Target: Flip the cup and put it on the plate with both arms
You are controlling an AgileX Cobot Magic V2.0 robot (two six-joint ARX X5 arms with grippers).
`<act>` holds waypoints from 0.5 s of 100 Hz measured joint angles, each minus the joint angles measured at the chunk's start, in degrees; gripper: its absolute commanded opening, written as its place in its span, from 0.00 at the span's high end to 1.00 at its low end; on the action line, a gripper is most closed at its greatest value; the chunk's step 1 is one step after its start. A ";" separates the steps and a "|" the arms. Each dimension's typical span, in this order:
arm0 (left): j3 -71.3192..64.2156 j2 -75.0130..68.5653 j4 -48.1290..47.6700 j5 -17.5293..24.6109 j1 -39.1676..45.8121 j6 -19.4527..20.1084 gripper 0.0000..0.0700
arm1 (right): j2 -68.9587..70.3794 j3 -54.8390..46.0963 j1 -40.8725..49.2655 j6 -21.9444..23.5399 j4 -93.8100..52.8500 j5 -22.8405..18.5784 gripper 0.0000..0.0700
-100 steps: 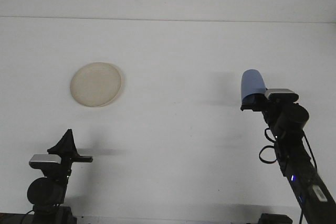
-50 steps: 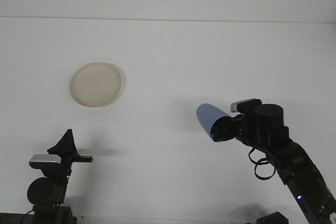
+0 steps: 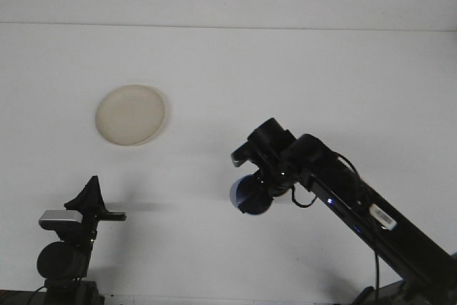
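Pale blue plastic, the cup [image 3: 246, 198] looks light, stiff and smooth, likely to slip unless pinched firmly across its wall near the rim; the base is the safer spot for a second grip. It hangs low over the middle of the white table [image 3: 285, 69], below and slightly left of the right gripper [image 3: 261, 189], whose wrist bends down over it; the fingers appear closed on the cup, though the wrist hides most of the contact. The beige plate [image 3: 131, 115] lies well apart, up and to the left. The left gripper [image 3: 90, 194] points upward near the lower-left edge, holding nothing; whether its fingers are parted cannot be told.
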 measured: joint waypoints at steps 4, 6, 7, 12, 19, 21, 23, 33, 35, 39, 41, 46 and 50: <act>0.00 0.00 0.00 0.00 0.00 -0.09 0.98 | 2.58 2.08 0.81 -0.68 -1.79 0.85 1.00; 0.00 0.00 0.00 0.00 0.00 -0.09 0.98 | 3.87 3.10 1.18 -1.03 -2.71 1.18 1.00; 0.00 0.00 0.00 0.00 0.00 -0.11 0.98 | 4.50 3.61 1.40 -1.22 -3.13 1.33 1.00; 0.00 0.00 0.00 0.00 0.00 -0.11 0.98 | 7.69 5.55 2.43 -1.84 -3.76 2.12 1.00; 0.00 0.00 0.00 0.00 0.00 -0.11 0.98 | 11.13 7.48 3.52 -2.47 -3.80 2.49 1.00; 0.00 0.00 0.00 0.00 0.00 -0.11 0.98 | 12.11 7.78 3.87 -2.78 -3.80 2.51 1.00; 0.00 0.00 0.00 0.00 0.00 -0.11 0.98 | 12.61 7.87 4.07 -2.86 -3.80 2.51 1.00; 0.00 0.00 0.00 0.00 0.00 -0.11 0.98 | 15.74 7.89 5.16 -3.37 -3.82 2.51 1.00; 0.00 0.02 0.00 0.00 0.00 -0.11 0.98 | 16.15 7.89 5.27 -3.45 -3.82 2.54 1.00; 0.00 0.00 0.00 0.00 0.00 -0.11 0.98 | 16.92 7.89 5.49 -3.56 -3.82 2.54 1.00; 0.00 0.00 0.00 0.00 0.00 -0.11 0.98 | 17.49 7.89 5.53 -3.63 -3.82 2.56 1.00; 0.00 0.00 0.00 0.00 0.00 -0.11 0.98 | 18.14 7.89 5.75 -3.69 -3.82 2.62 1.00; 0.00 0.00 0.00 0.00 0.00 -0.11 0.98 | 18.58 7.89 5.84 -3.72 -3.82 2.69 1.00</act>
